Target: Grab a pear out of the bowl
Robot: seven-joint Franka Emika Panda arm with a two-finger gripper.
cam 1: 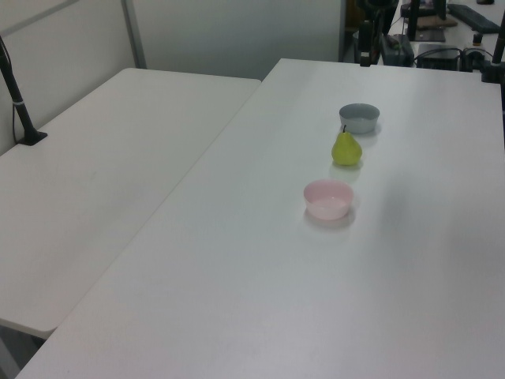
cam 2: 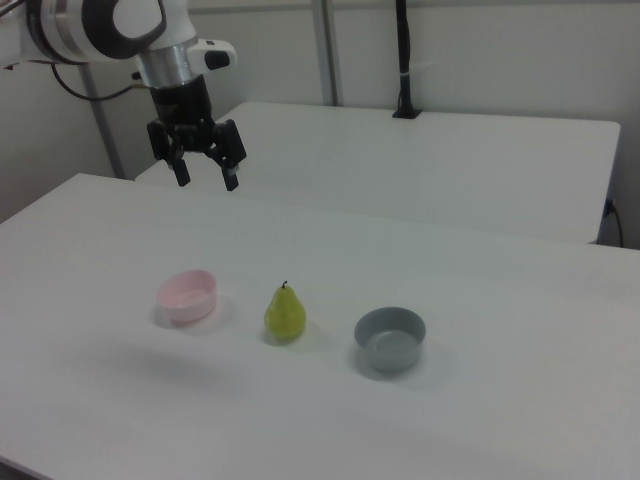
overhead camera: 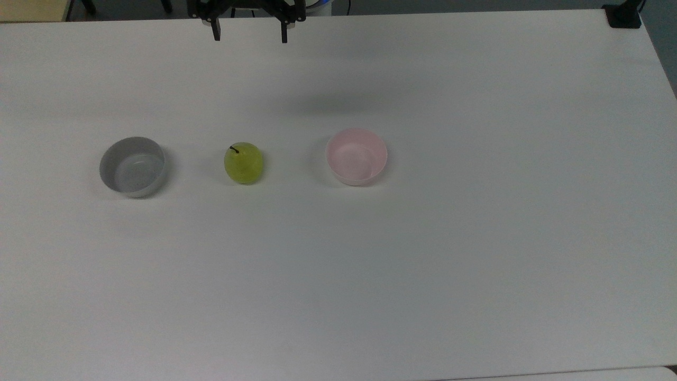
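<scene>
upright, the pear (overhead camera: 243, 163) stands between two bowls; jaws spread wide, empty, high above.

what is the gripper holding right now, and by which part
Nothing. The gripper hangs open and empty high above the table, and the pear stands upright on the table between the two bowls.

This looks like a robotics lab or test room. Two plain white tables (cam 1: 237, 260) stand side by side with a narrow gap between them, their tops bare apart from a few small props. Black poles (cam 2: 403, 60) are clamped at the tables' far edges, one at a corner in the top view (overhead camera: 624, 16). A white robot arm (cam 2: 110, 25) with a trailing cable hangs above the near table. Pale partition walls (cam 1: 229, 31) with metal uprights close the room, and equipment with cables (cam 1: 442, 55) sits behind the table's end.
</scene>
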